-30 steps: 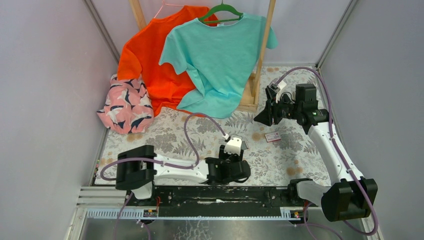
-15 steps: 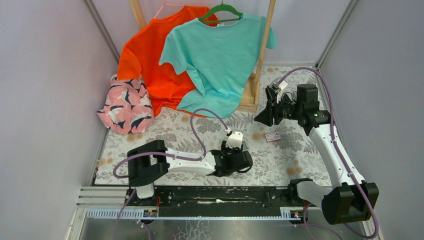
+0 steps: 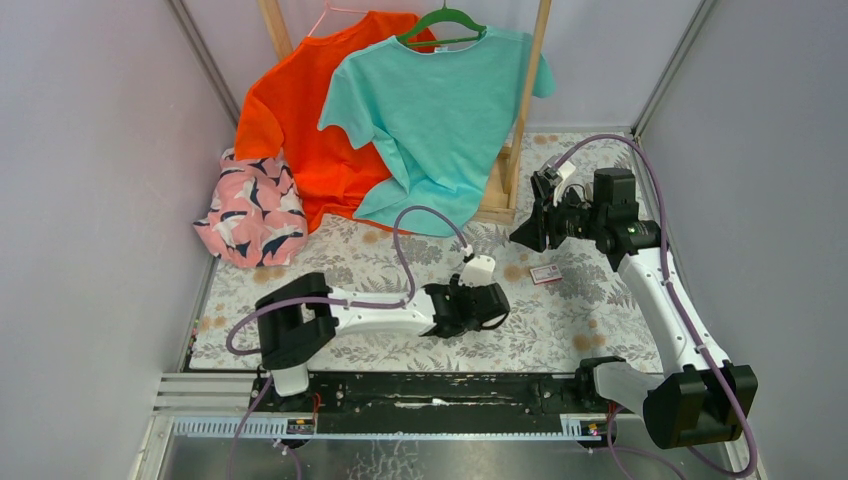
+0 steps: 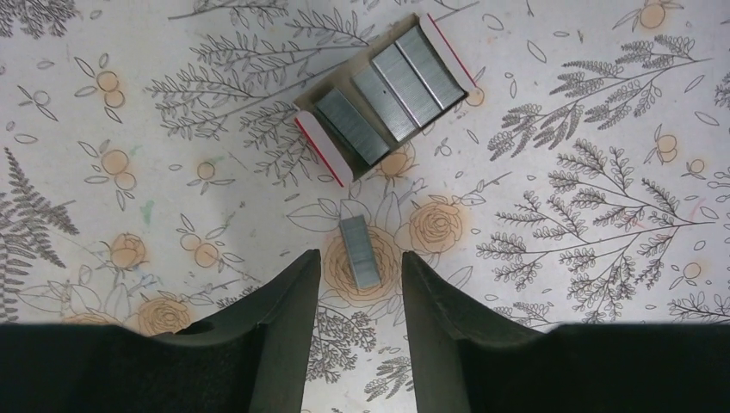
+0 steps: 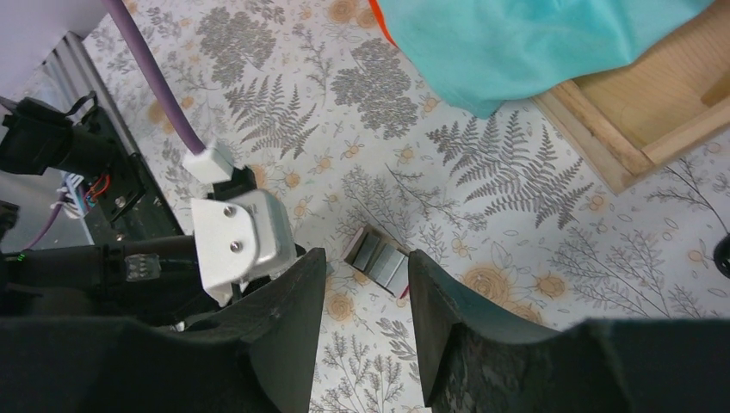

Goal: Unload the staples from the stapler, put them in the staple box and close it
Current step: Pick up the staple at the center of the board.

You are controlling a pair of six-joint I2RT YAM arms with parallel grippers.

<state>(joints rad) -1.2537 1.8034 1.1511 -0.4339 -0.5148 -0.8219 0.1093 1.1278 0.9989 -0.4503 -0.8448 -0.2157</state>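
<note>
My left pincer (image 4: 358,268) hung low over the flowered tablecloth (image 4: 559,258) with its two dark fingers apart and nothing clamped between them. One short silvery staple strip (image 4: 359,251) lay flat on the cloth right in the gap at my fingertips, lengthwise along the line of the fingers; whether either pad touched it I could not tell. Just beyond it sat the small open box (image 4: 317,142), white with red edges, turned at a slant, and inside it several more packed strips (image 4: 398,86) lay side by side. The loose strip was near the box but apart from it. My right pincer (image 5: 365,262) was held high above the table, looking down, its fingers also apart and empty. From up there I saw that same box on the cloth far below the gap, with my left arm's white wrist housing (image 5: 234,241) just beside it. Farther back, a teal shirt (image 5: 534,43) hung over the wooden base of the clothes rack (image 5: 637,112).
</note>
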